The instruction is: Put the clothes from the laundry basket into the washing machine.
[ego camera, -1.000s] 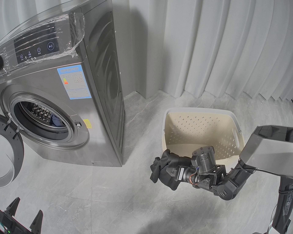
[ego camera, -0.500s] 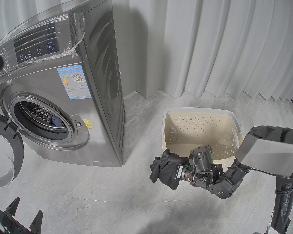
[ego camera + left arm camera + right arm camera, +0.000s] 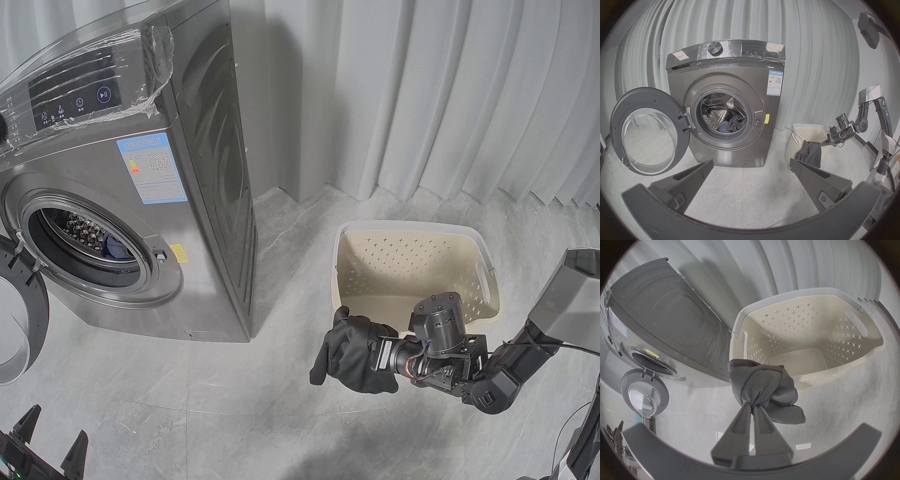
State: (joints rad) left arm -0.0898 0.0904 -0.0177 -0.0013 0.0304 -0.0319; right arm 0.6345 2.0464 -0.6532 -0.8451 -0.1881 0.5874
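Right wrist view has the right gripper (image 3: 752,405) closest, its two fingers pressed together on a pinch of a dark garment (image 3: 762,387). The cloth bunches into a knot above the fingertips and droops on one side. It hangs just outside the near rim of the laundry basket (image 3: 800,294), above the grey floor (image 3: 250,387). It is held clear of the wall, probably so nothing snags on the rim on the way out. The basket's pale bottom is visible behind the garment, so this may well be the last piece.

The left gripper (image 3: 750,162) sits well above the floor with its fingers spread wide and nothing between them. It faces the front of the washing machine (image 3: 206,125), apparently parked out of the way.

Farther off, the basket stands beside the machine's side panel, a little apart from it. The drum opening (image 3: 725,114) faces a different way, so the machine's front corner lies between the garment and its target. The load will likely have to swing around that corner. The round door (image 3: 647,131) is folded fully back on the side away from the basket, leaving the mouth free. Some clothes (image 3: 731,123) already lie inside the drum. White curtains (image 3: 437,94) close off the room behind everything.
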